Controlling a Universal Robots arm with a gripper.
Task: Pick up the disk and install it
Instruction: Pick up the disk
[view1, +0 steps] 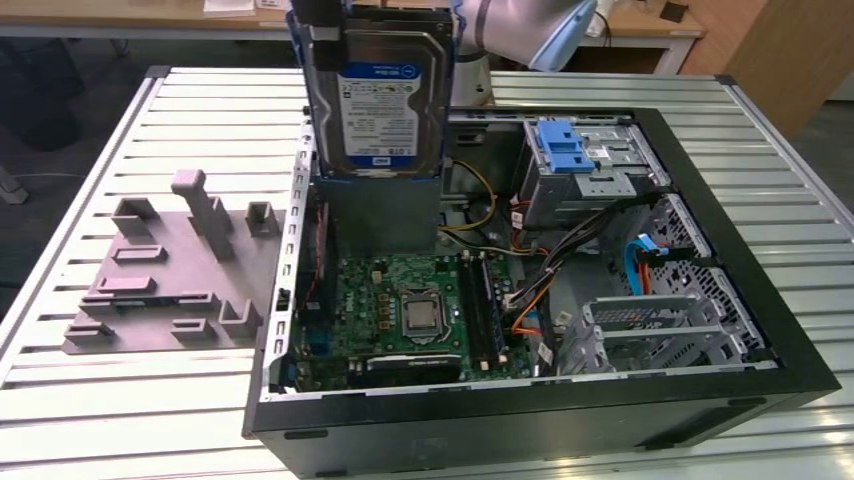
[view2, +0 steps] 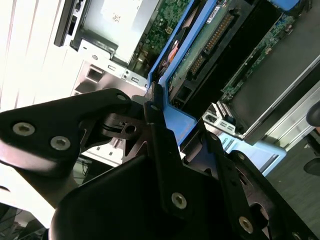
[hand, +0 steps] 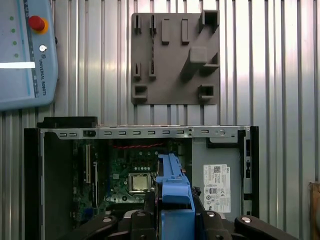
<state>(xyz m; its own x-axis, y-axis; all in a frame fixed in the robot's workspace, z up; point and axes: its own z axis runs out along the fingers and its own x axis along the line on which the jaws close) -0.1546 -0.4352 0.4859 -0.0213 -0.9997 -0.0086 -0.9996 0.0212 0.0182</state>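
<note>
Slatted table (view1: 200, 110) carried the open computer case (view1: 747, 260) mid-surface, with a grey fixture plate (view1: 160, 290) beside it toward the exterior view's left edge. Up above the case and its motherboard (view1: 400, 300) hung the disk (view1: 378, 100), upright, its blue bracket clamped in the gripper (view2: 180, 120). Loose cables (view1: 587, 240) and a blue latch (view1: 567, 150) crowded the drive cage.

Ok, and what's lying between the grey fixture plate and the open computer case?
Nothing. The first wrist view shows a bare strip of slatted table between the fixture plate and the computer case.
</note>
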